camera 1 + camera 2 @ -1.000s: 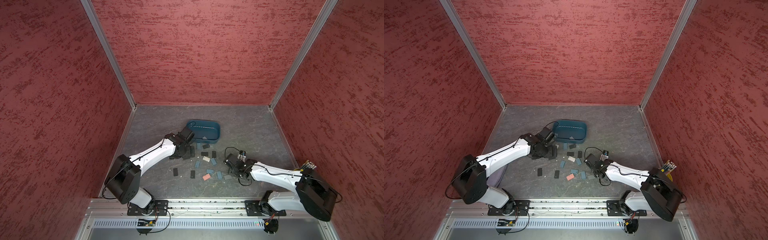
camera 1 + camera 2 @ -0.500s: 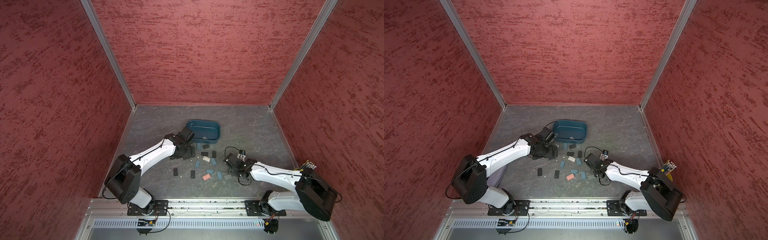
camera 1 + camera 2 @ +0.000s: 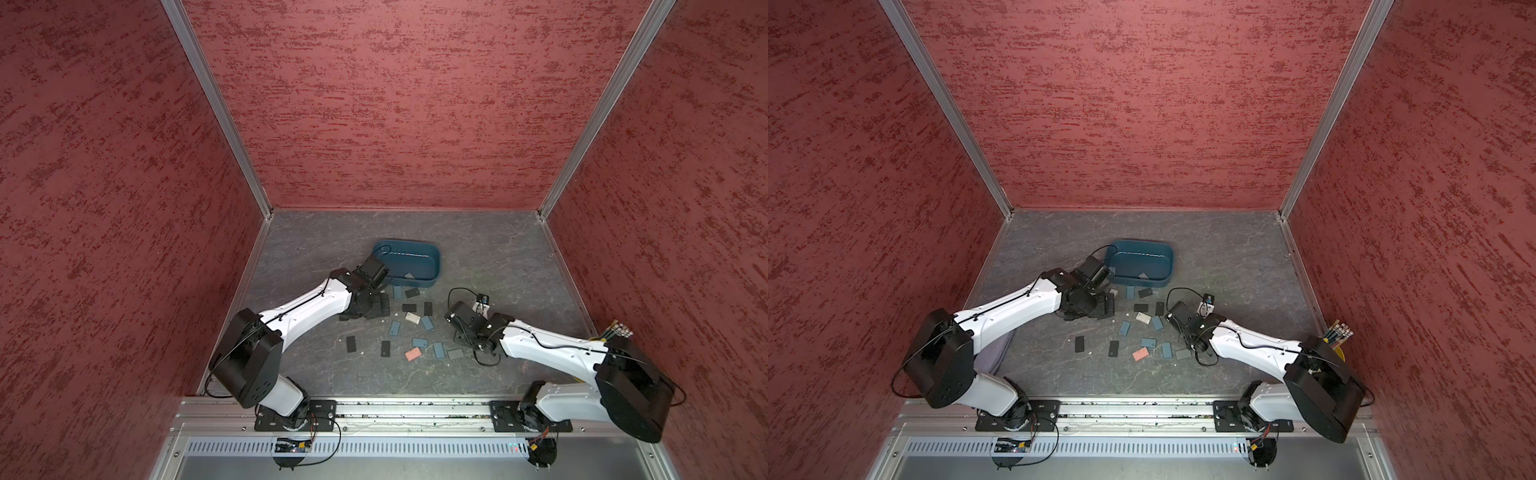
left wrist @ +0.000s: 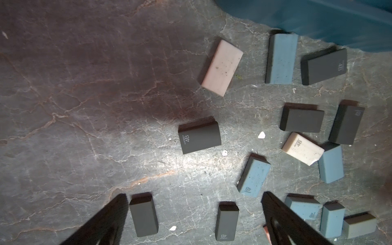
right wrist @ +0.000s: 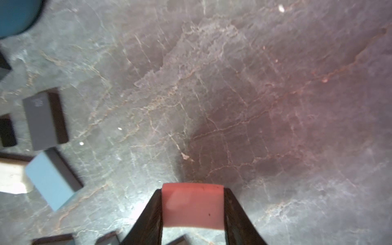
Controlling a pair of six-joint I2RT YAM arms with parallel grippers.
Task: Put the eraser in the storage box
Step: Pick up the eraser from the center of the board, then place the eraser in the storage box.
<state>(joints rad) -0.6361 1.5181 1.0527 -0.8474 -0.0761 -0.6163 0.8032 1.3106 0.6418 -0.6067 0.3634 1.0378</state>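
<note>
Little has shifted since a second ago: the loose erasers (image 3: 419, 343) lie as before in both top views. A pink eraser (image 5: 192, 210) is clamped by its two sides between the narrowed jaws of the right gripper (image 5: 192, 190) (whether it clears the table (image 5: 275, 95) I cannot tell). It is outside the storage box (image 3: 436, 266), which stands just behind the scattered pieces. The left gripper (image 4: 193, 203) hangs spread wide and empty over black, blue and cream ones, near the box's front wall.
</note>
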